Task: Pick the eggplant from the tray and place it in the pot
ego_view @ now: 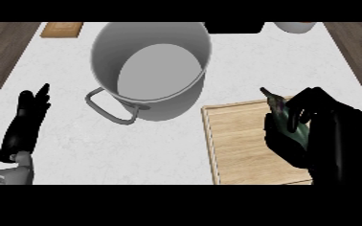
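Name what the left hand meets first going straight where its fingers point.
Likely the wooden board at the far edge; the left hand should pass left of the pot, though height is unclear.

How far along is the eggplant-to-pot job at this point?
Done: right hand is curled round the eggplant over the wooden tray. In hand: the pick; whether it has cleared the tray is unclear. Left: carry it to the pot and release it inside. Left hand rests open at the left edge.
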Robot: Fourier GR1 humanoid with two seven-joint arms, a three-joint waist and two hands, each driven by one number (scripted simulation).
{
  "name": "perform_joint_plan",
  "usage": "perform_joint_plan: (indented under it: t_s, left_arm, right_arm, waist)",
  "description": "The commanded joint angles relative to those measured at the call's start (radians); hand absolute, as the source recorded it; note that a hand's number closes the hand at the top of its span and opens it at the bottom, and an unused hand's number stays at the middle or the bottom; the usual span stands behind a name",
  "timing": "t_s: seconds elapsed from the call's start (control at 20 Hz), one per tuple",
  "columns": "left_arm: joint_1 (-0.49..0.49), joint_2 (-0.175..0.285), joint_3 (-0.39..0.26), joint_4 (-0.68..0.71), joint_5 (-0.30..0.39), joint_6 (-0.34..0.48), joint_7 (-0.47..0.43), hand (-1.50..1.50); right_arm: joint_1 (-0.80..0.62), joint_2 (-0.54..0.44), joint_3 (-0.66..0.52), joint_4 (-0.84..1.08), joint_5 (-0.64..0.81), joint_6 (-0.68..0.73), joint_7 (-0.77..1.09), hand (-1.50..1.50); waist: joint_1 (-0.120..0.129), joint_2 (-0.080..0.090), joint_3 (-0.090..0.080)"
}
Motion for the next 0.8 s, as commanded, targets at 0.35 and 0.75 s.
perform_joint_plan:
  t_s: [0.35, 0.75]
  left_arm:
    - [-0.091, 0.009, 0.009, 0.109, -0.001, -0.013, -0.047, 0.00]
    - [-0.078, 0.008, -0.004, 0.049, 0.010, -0.040, -0.023, 0.00]
  right_arm:
    - [-0.588, 0.044, 0.251, 0.026, 0.020, 0.320, 0.445, 1.50]
    - [-0.840, 0.045, 0.190, 0.384, -0.226, 0.152, 0.616, 1.50]
  waist:
    - [0.030, 0.014, 0.000]
    - [0.048, 0.015, 0.002]
